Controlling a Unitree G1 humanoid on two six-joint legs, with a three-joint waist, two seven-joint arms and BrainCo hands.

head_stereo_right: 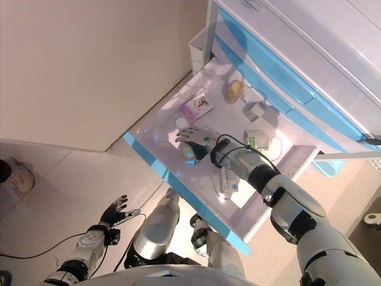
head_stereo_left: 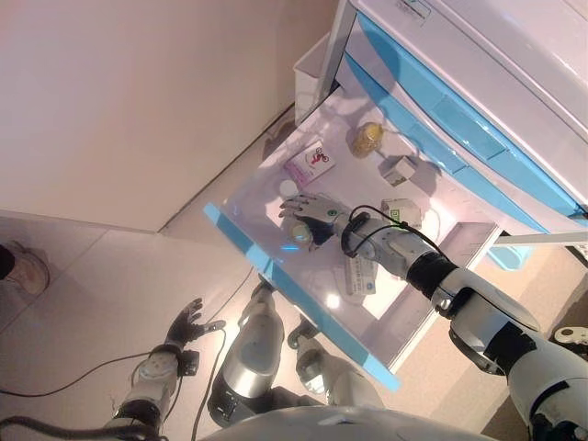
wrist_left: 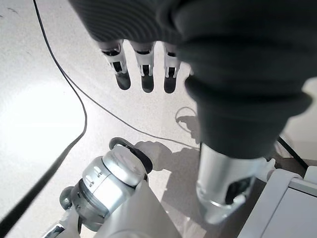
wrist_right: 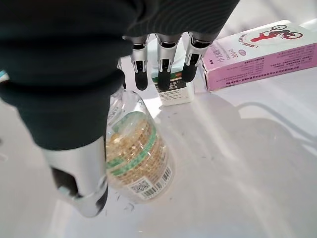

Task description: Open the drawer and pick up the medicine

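The white drawer (head_stereo_left: 266, 188) with a blue front (head_stereo_left: 276, 276) stands pulled open. Inside lies a clear medicine bottle (wrist_right: 138, 158) of yellow pills with a green band. My right hand (head_stereo_left: 317, 213) hovers just over it, fingers (wrist_right: 163, 69) straight and thumb (wrist_right: 79, 173) down beside the bottle, not closed on it. In the eye views the bottle (head_stereo_left: 301, 233) shows at the hand's near side. Just past the fingertips stand a small white container (wrist_right: 172, 91) and a pink box (wrist_right: 262, 54). My left hand (head_stereo_left: 188, 323) hangs open and empty low over the floor.
Further in the drawer lie a yellowish bottle (head_stereo_left: 366, 140), a small white box (head_stereo_left: 400, 170), another pack (head_stereo_left: 401, 213) and a flat packet (head_stereo_left: 358, 276). Blue-fronted drawers (head_stereo_left: 459, 119) are shut above. A white bin (head_stereo_left: 310, 73) stands by the wall. A person's shoe (head_stereo_left: 28, 268) shows at left.
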